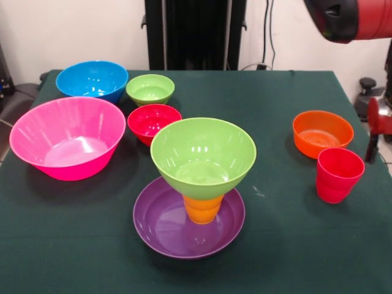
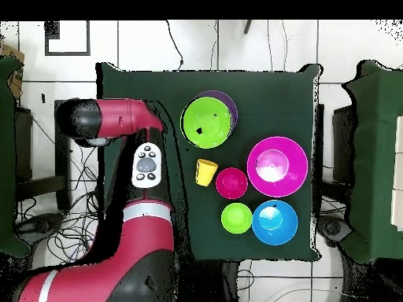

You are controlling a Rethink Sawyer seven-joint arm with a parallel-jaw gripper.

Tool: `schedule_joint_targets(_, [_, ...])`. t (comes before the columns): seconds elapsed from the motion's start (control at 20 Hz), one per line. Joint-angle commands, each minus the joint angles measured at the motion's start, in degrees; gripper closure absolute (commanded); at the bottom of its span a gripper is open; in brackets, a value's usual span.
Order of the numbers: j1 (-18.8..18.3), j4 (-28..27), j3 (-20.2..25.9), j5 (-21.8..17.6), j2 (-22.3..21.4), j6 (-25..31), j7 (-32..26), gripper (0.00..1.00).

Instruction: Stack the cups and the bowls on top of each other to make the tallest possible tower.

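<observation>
The tower [image 1: 196,196] stands near the front middle of the green worktop [image 1: 288,245]. Its base is the wide shallow purple bowl [image 1: 159,229], set right way up. Inside it sits the orange cup [image 1: 203,208], which appears to be right way up so that its narrower base rests on the purple bowl's floor. On top of that cup the large lime green bowl [image 1: 203,156] is balanced, open side up and empty. The broad base likely gives stability, while the upright cup adds height under the wide bowl.

The other pieces stand apart from the tower. At the left is the big ribbed pink bowl [image 1: 67,138], with the blue bowl [image 1: 92,79] behind it. The small green bowl [image 1: 150,89] and the small red bowl [image 1: 154,121] stand between those and the tower, the red one just behind the lime bowl. At the right, the small orange bowl [image 1: 323,133] and the red cup [image 1: 339,174] sit close together. All of these are upright and appear empty. The yellow cup [image 2: 206,171] shows only in the overhead view, beside the small red bowl; in the front view it seems to be hidden behind the lime bowl.

The red arm [image 1: 358,18] is drawn off to the side of the worktop. Whether its gripper is wide or narrow cannot be told, as it is not clearly shown. By the look of things, three pieces are stacked and seven remain.
</observation>
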Motion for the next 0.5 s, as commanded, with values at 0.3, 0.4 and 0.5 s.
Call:
schedule_joint_targets(0.3, [2.3,6.0,-3.4,-3.9,2.1,0.5,8.2,0.0])
schedule_joint_targets(0.4, [2.7,6.6,-4.4,-4.2,2.1,0.3,8.0,0.0])
schedule_joint_targets(0.5, [2.6,6.6,-4.9,-4.4,2.5,-0.3,7.2,0.0])
